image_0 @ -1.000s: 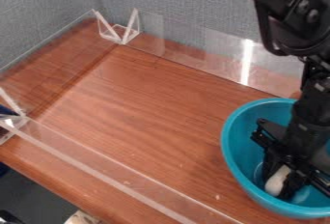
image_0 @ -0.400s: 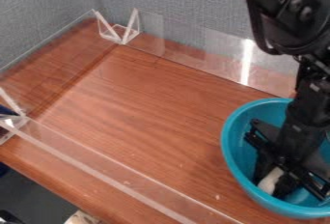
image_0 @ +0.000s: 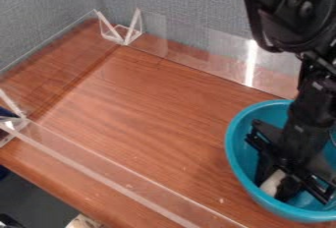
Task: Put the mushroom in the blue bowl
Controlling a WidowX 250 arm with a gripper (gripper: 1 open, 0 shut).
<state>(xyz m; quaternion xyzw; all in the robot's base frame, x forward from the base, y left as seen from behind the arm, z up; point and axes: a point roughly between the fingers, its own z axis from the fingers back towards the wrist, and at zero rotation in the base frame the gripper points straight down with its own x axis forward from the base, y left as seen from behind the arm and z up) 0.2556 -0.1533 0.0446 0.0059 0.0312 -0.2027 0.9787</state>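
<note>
The placing step is being carried out; the gripper is being held straight down inside the blue bowl, which is sitting at the near right corner of the wooden table; the mushroom is being seen as a small pale shape low between the black fingers, just above or on the floor of the bowl; whether it is resting on the plastic or hanging clear of it cannot be told from this angle. The jaws are being kept partly closed with the pale stem between them, so the mushroom is judged to be clamped, though the contact itself is partly being hidden by the fingers; the red cap is not being made out.

The task is judged to be nearly finished; the mushroom is already being held within the rim. What the next move is calling for is a release; the jaws are to be spread so that the mushroom is left lying in the bowl, and the arm is then to be lifted straight up; care is being called for so that the bowl's wall is not caught and the bowl is not dragged across the table.
</note>
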